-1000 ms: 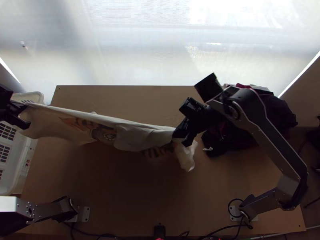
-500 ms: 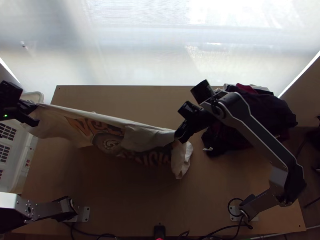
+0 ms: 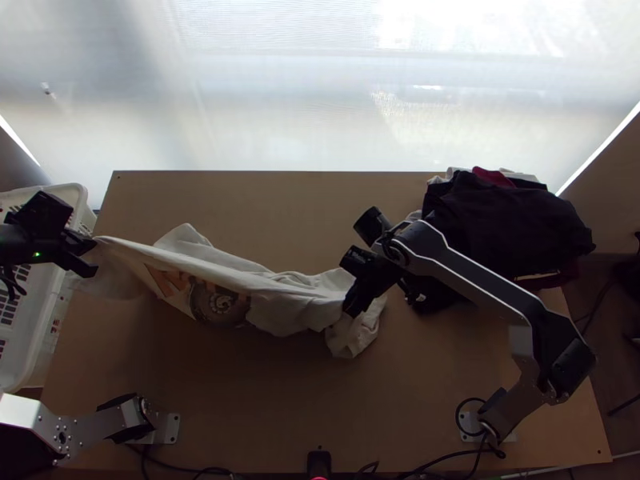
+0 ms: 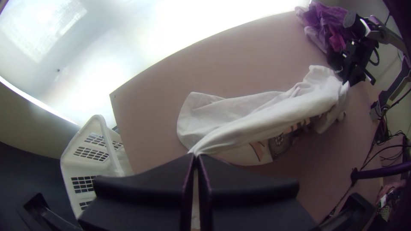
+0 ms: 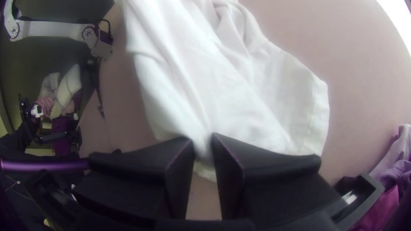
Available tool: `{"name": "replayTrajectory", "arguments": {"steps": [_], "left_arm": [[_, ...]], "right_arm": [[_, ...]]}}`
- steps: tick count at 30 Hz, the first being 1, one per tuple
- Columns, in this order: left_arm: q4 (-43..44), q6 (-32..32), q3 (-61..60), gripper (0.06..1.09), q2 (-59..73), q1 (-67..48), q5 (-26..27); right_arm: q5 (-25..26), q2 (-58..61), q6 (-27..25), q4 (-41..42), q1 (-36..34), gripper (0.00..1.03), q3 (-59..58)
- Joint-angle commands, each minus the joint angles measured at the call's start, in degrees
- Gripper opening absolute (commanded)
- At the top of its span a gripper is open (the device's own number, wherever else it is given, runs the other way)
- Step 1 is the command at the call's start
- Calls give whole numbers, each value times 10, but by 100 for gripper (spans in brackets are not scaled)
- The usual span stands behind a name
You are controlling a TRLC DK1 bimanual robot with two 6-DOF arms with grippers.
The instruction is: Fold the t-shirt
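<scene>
Beside the table: white basket (image 3: 42, 364), at its left edge.
Left gripper (image 3: 94, 254): clenched on one end of the t-shirt (image 3: 280, 302), near the basket.
T-shirt: slung between both grippers over the table, loosely bunched, print partly showing.
Right gripper (image 3: 350, 309): grasping its bunched other end.
Clothes pile (image 3: 504, 224): heaped at far right.

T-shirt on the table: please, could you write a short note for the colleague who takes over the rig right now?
Left gripper: shut on one end of the t-shirt.
Right gripper: shut on cloth near the other end.
T-shirt: strung between both grippers over the table, creased, part of its print visible.
Done: both ends gripped; no neat fold made.
Left to do: probably lower it, smooth it, then fold.
</scene>
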Motion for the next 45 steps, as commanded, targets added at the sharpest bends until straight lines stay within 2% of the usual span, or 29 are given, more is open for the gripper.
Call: {"name": "replayTrajectory", "arguments": {"steps": [1, 10, 15, 16, 24, 29, 35, 40, 41, 44, 45], "left_arm": [[-1, 12, -22, 10, -10, 5, 3], [0, 16, -19, 10, -12, 4, 3], [0, 18, -11, 10, -13, 6, 1], [0, 19, -9, 10, -13, 7, 0], [-1, 23, -4, 10, -18, 9, -2], [-4, 17, 58, 10, 3, 21, -2], [-4, -23, 149, 10, 18, 38, 3], [-3, -86, 225, 10, 4, 48, 35], [-3, -103, 236, 10, -2, 48, 39], [-2, -139, 248, 10, -41, 45, 57], [-1, -148, 249, 10, -53, 45, 62]], "right_arm": [[-4, 17, 3, 23, 7, 26, -18], [-4, 9, 5, 28, 18, 26, 1], [0, -12, 8, 19, 24, 4, 46], [0, -17, 8, 10, 24, 3, 59], [4, -66, -3, -99, 58, 3, 165], [5, -95, -15, -161, 52, 3, 254], [4, -105, -9, -199, 2, 3, 360], [6, -128, -2, -206, -17, 3, 400], [17, -134, -1, -206, -17, 3, 404], [132, -150, 0, -207, -7, 3, 414], [150, -157, 7, -207, -7, 3, 427]]}}
